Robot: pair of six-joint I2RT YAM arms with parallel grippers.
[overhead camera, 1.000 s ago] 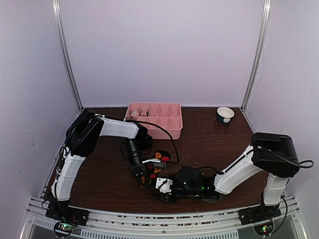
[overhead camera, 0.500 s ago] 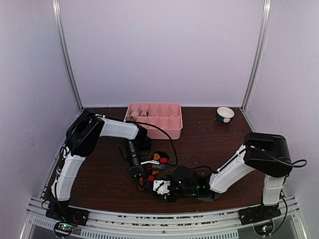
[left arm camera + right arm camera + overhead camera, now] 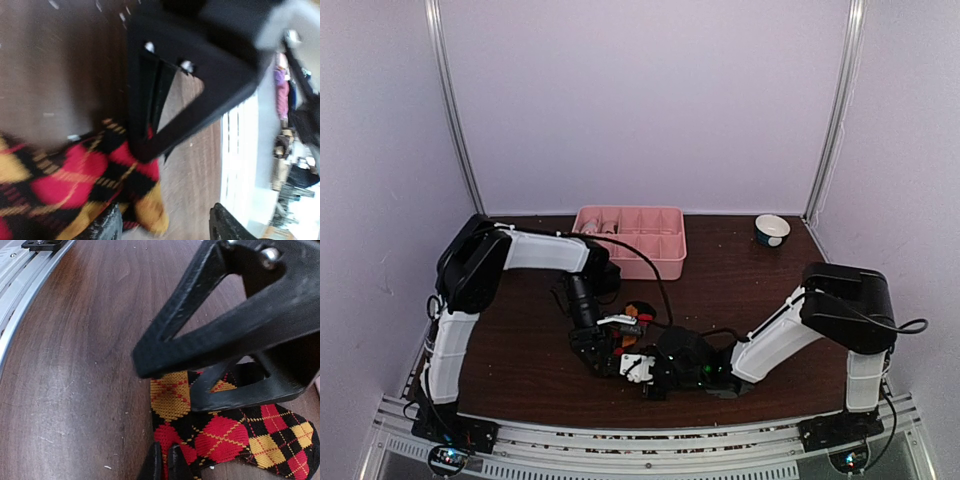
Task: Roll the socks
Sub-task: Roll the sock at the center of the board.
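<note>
One of the socks, black with red and orange diamonds, lies flat on the brown table near the front. In the top view only a red-orange bit of this sock shows between the two wrists. My right gripper is shut on the sock's near edge, the cloth pinched between its fingertips. My left gripper stands open over the sock's orange corner, gripping nothing. In the top view the left gripper and right gripper sit almost touching. One black finger of the right gripper crosses the left wrist view.
A pink compartment tray stands at the back of the table with something pale in its left cells. A small bowl sits at the back right. The metal rail of the table's front edge runs close by.
My left gripper has opened and let go of the sock. My right gripper has closed on the sock's edge. Both wrists have shifted slightly left and farther back.
</note>
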